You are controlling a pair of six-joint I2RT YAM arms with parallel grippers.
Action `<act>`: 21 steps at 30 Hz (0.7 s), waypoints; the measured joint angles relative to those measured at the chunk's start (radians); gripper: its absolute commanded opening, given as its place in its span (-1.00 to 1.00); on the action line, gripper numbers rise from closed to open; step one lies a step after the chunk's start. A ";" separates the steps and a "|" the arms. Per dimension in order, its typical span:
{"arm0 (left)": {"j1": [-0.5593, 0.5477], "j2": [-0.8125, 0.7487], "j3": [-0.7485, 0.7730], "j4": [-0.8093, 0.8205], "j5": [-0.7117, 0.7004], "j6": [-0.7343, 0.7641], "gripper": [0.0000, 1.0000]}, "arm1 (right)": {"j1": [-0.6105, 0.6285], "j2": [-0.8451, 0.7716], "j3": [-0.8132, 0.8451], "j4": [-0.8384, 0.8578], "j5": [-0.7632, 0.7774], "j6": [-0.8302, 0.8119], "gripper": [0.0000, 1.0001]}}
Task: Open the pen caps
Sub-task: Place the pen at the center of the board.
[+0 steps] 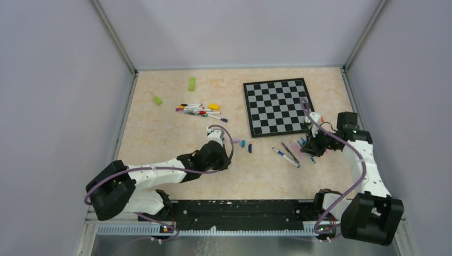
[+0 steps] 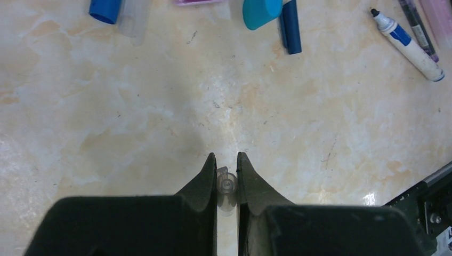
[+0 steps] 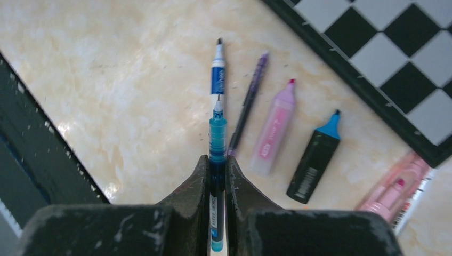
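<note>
A: Which step is judged to be in hand?

B: The end of one uncapping. A teal pen point(image 3: 217, 133) is clamped in the tightly closed right end effector point(image 3: 217, 162), its tip bared, above the bench point(image 3: 106, 80) near the chessboard point(image 3: 405, 58). A clear cap point(image 2: 227, 185) is pinched in the narrowly parted left end effector point(image 2: 227, 165), well apart from that pen.

A: What is called for next?

B: Both should be laid down, the pen beside the uncapped pens point(image 3: 218, 80). Then a capped one must be fetched from the far heap of pens point(image 1: 198, 111).

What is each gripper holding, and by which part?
Left gripper: a clear pen cap, across its sides. Right gripper: a teal pen, by its barrel.
</note>
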 measured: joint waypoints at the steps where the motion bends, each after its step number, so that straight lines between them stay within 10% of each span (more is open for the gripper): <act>1: 0.000 0.004 0.003 -0.009 -0.006 -0.010 -1.00 | 0.022 0.000 -0.003 -0.033 0.010 -0.037 -1.00; 21: 0.000 0.104 0.093 -0.266 -0.168 -0.237 -0.73 | 0.380 0.028 -0.230 -0.033 0.363 -0.193 -0.88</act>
